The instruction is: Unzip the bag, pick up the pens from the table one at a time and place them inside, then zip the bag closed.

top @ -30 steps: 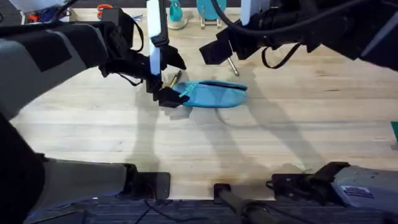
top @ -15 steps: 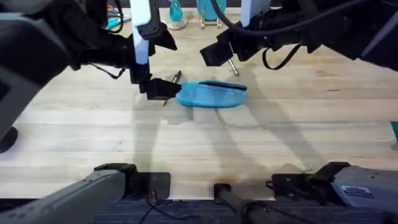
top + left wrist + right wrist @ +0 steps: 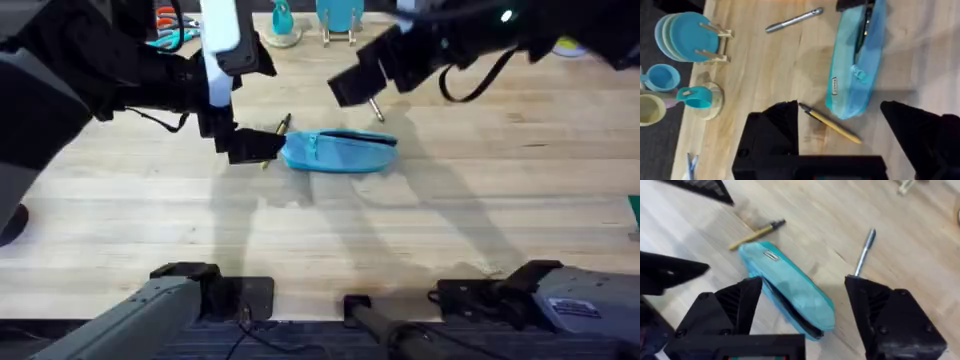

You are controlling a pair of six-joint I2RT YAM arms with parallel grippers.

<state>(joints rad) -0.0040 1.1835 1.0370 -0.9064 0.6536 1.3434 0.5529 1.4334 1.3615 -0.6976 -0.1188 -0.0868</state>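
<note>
The light blue bag (image 3: 340, 152) lies flat mid-table, a dark slit showing along its zip (image 3: 863, 35). The yellow pen (image 3: 281, 126) with its dark end rests just off the bag's left end, and the silver pen (image 3: 376, 108) lies behind the bag. My left gripper (image 3: 245, 145) hangs open beside the bag's left end, over the yellow pen (image 3: 832, 125), holding nothing. My right gripper (image 3: 352, 88) is open too, hovering above and behind the bag (image 3: 787, 290) near the silver pen (image 3: 864, 252).
A rack of blue plates (image 3: 687, 37) and small cups (image 3: 695, 96) stand along the table's far edge. Orange and teal scissors (image 3: 168, 22) lie at the back left. Bare wood (image 3: 420, 230) stretches in front of the bag.
My left gripper has pulled back left off the bag's end and now stands clear of it. The right gripper has barely moved.
</note>
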